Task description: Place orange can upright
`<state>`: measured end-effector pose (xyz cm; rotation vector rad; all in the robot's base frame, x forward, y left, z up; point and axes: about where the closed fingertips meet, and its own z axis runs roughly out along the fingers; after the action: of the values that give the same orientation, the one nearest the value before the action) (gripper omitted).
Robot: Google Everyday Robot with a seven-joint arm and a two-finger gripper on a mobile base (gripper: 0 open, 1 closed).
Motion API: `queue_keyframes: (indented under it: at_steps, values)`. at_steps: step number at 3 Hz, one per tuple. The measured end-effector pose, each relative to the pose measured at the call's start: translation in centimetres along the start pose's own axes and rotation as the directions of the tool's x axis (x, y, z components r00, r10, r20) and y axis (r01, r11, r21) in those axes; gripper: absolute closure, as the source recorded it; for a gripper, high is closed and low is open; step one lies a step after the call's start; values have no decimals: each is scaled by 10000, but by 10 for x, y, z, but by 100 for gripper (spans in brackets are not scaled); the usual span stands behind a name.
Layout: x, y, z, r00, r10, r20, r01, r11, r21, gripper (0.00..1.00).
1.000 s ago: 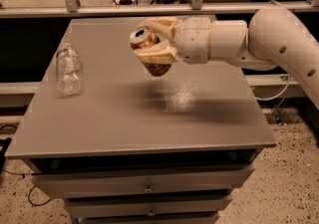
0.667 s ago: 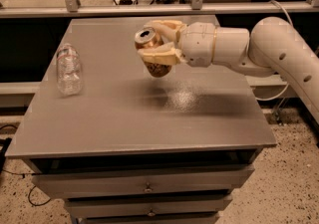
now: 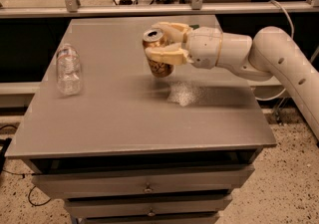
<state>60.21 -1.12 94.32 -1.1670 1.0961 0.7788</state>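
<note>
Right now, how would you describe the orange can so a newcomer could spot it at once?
Start at the grey table with drawers. Over its middle, the robot's claw grips the orange can, roughly upright, silver top showing. It is shiny copper metal, unlike the clear water bottle near the edge opposite the arm.

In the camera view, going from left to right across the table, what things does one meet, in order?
Bottle → orange can, clamped in the gripper over the middle of the table → arm, at the right.
</note>
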Motion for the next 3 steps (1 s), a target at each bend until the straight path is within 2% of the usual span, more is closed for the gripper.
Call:
queue_keyframes:
  at_steps: [1,3]
  values:
    - [8,-4,-6,9999,39,99,-38,10000,-53,52]
    - [22,-8,-22,9998,154,160,-157,9997,171,7]
